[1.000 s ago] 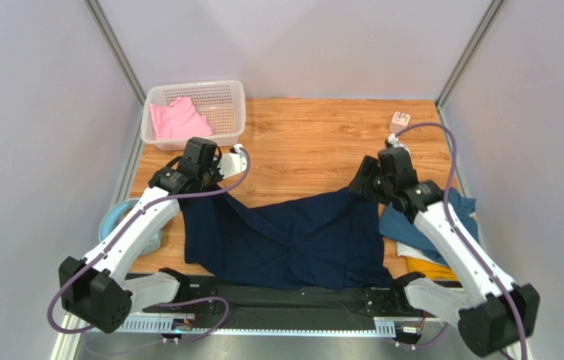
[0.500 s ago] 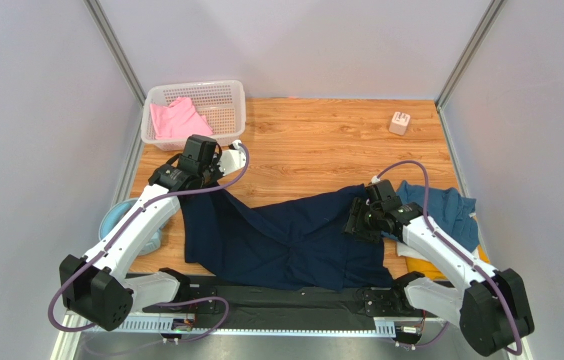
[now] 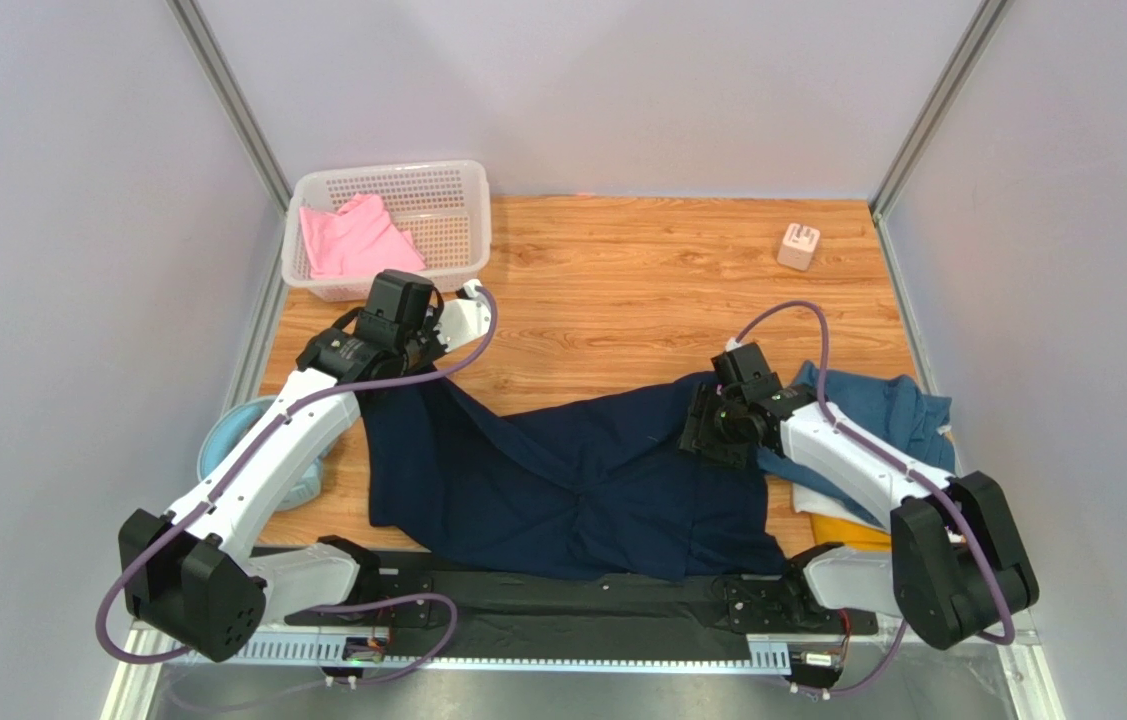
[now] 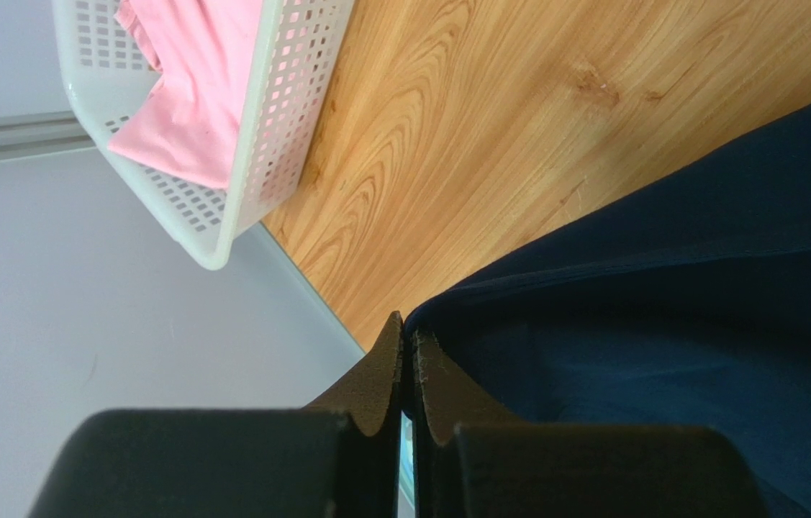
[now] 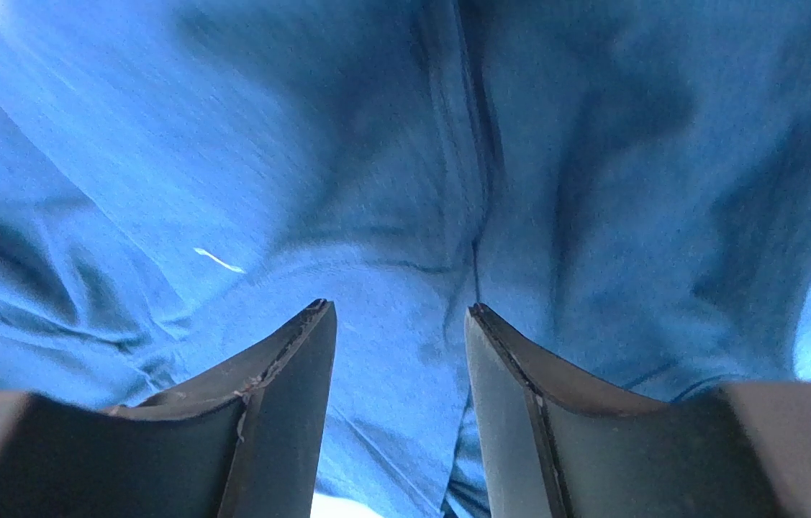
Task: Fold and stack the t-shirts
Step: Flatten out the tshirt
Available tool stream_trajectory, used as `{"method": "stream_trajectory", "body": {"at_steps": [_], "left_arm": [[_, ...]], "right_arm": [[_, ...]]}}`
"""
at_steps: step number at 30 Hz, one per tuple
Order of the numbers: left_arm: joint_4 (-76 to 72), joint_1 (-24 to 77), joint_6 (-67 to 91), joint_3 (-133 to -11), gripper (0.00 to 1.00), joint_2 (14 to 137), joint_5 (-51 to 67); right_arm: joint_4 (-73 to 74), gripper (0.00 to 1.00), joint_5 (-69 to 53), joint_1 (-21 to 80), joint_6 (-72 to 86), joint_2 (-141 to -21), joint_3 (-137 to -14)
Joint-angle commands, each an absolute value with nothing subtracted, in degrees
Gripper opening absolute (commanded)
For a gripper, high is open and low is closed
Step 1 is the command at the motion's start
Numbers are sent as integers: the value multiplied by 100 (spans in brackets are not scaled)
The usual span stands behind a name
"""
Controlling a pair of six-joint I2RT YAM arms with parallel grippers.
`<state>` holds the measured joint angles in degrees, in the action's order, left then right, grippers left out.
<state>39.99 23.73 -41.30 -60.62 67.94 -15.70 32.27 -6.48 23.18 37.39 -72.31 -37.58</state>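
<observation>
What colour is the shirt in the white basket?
Pink. The t-shirt in the basket shows best in the top external view.

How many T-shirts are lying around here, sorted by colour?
Navy t-shirt: 1
Pink t-shirt: 1
Teal t-shirt: 1
Mustard t-shirt: 1
White t-shirt: 1, only a sliver shows
Total: 5

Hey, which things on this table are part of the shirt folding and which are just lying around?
Job: navy t-shirt, teal t-shirt, pink t-shirt, mustard t-shirt, white basket.
Lying around: small pinkish cube, pale blue tub at the left edge.
</observation>
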Motion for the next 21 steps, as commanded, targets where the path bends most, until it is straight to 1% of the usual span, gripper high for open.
{"method": "stream_trajectory", "body": {"at_steps": [1,3,7,21], "left_arm": [[3964,2338,-4034,-6144,0,6645,-1564],[3929,2329,-4052,-6091,0,6627,-1573],[3885,2329,-4069,-6056,0,6618,-1591],[3911,2276,-4061,-6038,0,6557,-1556]], "right_arm": [[3058,53,-299,2338,3472,-7356,-4148],[3059,53,-229,2338,3437,-7356,-4184],[3015,50,-185,2329,3401,-7461,-4201],[3006,51,-17,2092,3226,-7400,-3946]]}}
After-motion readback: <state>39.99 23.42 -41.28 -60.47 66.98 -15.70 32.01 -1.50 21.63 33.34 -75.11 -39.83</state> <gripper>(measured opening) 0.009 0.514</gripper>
